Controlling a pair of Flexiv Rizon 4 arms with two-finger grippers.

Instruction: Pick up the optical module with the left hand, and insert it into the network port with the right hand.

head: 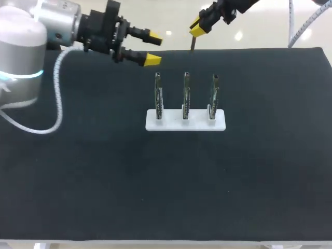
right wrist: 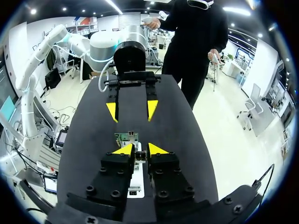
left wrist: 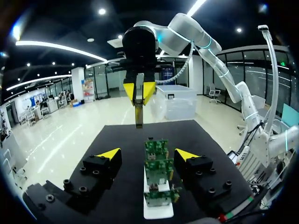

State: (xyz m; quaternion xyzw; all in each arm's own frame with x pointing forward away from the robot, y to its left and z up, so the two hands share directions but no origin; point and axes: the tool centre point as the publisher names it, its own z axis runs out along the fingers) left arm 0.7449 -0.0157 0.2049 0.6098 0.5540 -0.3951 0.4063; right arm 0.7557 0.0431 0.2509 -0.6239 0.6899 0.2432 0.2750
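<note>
Insertion stage: right fingers (head: 196,30) clamp module (head: 192,44); left fingers (head: 152,59) wide apart, empty. Next: align above board (head: 185,96), lower straight.

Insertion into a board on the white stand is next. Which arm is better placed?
Right. The right gripper is shut on the optical module, beyond the boards on the white stand. The left gripper is open and empty, off to the side.

The circuit boards (left wrist: 156,170) are green, their base (head: 171,125) white, the table (head: 155,187) black.
</note>
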